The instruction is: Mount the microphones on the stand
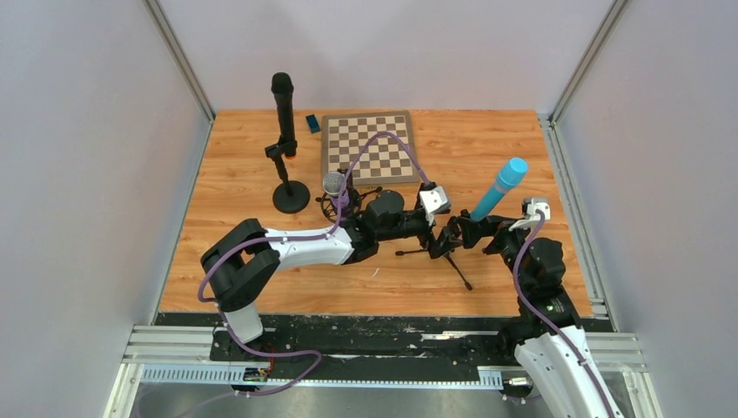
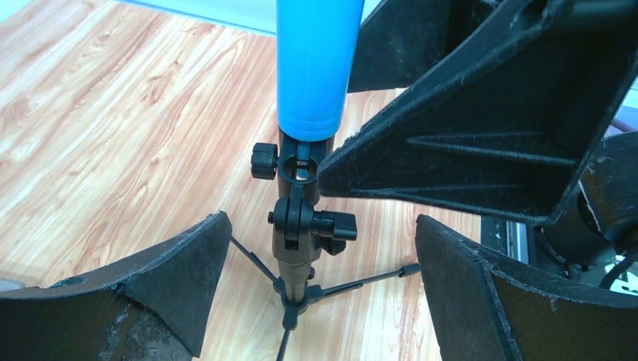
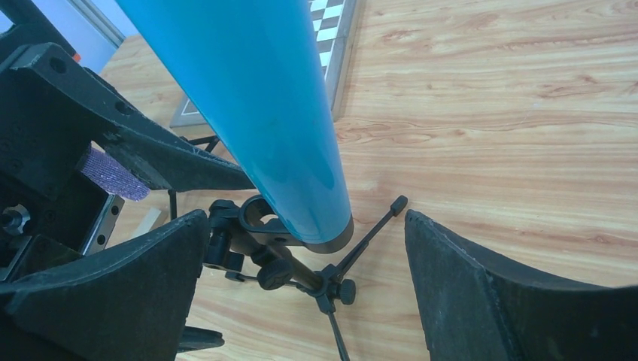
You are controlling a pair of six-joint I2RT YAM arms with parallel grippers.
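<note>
The left fingers (image 2: 162, 278) are spread wide and hold nothing. Ahead of their tips stands the tripod stand (image 2: 295, 259), with the butt of the light blue microphone (image 2: 314, 68) resting at its clip (image 2: 299, 218) and leaning upward. The right fingers (image 3: 496, 293) are spread just as wide on either side of the same microphone without pinching it; one tip lies just beside the clip. Bare tabletop (image 3: 489, 113) opens beyond the right fingers, the chessboard (image 1: 370, 146) lies farther off, and the purple microphone (image 1: 335, 183) stands close beside the left wrist.
</note>
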